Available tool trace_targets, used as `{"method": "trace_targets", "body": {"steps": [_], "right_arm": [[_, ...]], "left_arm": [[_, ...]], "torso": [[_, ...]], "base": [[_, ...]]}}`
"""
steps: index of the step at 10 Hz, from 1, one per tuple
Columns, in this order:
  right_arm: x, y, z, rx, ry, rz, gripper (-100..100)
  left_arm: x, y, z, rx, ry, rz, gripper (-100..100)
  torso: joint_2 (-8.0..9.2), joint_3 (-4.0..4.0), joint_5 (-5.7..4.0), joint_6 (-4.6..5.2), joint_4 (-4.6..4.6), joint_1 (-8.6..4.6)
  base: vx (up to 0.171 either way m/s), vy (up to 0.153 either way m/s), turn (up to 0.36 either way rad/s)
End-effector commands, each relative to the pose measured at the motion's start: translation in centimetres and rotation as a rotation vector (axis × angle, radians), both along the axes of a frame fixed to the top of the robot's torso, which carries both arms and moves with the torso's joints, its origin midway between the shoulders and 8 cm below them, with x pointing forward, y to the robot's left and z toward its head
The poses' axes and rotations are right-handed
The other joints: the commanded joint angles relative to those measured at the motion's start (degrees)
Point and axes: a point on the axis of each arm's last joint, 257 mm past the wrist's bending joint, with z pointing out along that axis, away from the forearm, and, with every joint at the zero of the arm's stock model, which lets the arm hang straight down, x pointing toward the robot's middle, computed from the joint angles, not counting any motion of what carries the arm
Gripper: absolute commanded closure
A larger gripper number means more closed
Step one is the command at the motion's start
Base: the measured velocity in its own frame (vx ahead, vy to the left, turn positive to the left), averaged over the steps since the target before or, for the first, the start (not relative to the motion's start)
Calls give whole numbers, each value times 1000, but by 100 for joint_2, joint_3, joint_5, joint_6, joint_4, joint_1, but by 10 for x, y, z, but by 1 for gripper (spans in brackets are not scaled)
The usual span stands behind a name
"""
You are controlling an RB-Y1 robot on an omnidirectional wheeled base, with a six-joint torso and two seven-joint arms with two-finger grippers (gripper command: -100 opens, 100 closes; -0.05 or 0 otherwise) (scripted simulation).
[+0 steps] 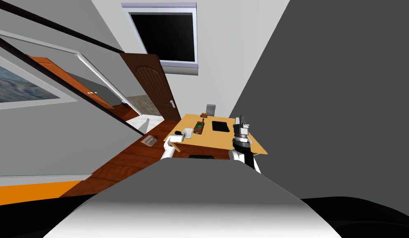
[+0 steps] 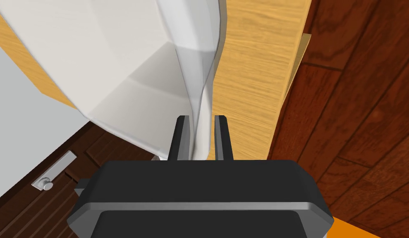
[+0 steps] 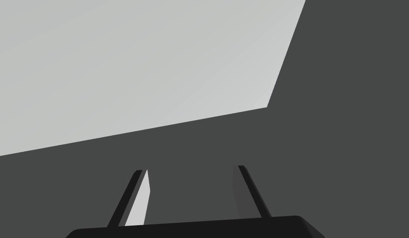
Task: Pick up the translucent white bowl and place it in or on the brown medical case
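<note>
The translucent white angular bowl (image 2: 129, 74) is clamped by its thin wall in the left pincer (image 2: 201, 120), at the light wooden worktop's (image 2: 253, 62) edge. It is judged light, stiff and slippery. The right pincer (image 3: 191, 168) is held apart.

Our head camera looks steeply down and forward, rolled, with the worktop (image 1: 207, 138) small ahead. The left wrist camera rides our left hand (image 2: 201, 119), very near the bowl (image 2: 129, 62), and faces down past the worktop edge to the floor (image 2: 356, 103). Both views share that corner. The right wrist camera points away from it, at walls.
</note>
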Motion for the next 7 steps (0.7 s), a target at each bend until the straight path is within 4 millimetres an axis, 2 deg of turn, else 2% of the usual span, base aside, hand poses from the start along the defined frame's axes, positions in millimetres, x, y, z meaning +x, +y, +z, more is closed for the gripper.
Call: {"method": "trace_targets", "body": {"steps": [1, 2, 3, 6, 7], "right_arm": [[0, 0, 0, 0, 0, 0, 0], [0, 0, 0, 0, 0, 0, 0], [0, 0, 0, 0, 0, 0, 0], [0, 0, 0, 0, 0, 0, 0], [0, 0, 0, 0, 0, 0, 0]], "left_arm": [[0, 0, 0, 0, 0, 0, 100], [0, 0, 0, 0, 1, 0, 0], [0, -1, 8, 0, -3, 0, 100], [-1, 0, 11, 0, -3, 0, 100], [-2, 0, 12, 0, -1, 0, 0]], "torso": [[0, 0, 0, 0, 0, 0], [2, 2, -1, 0, 2, -1], [4, 3, -2, 0, 3, -2], [23, 17, -6, -2, 12, -9], [20, 16, -6, -1, 12, -8]], "base": [[0, 0, 0], [0, 0, 0], [-22, -6, 2], [-23, -8, 1], [0, 0, 0]]}}
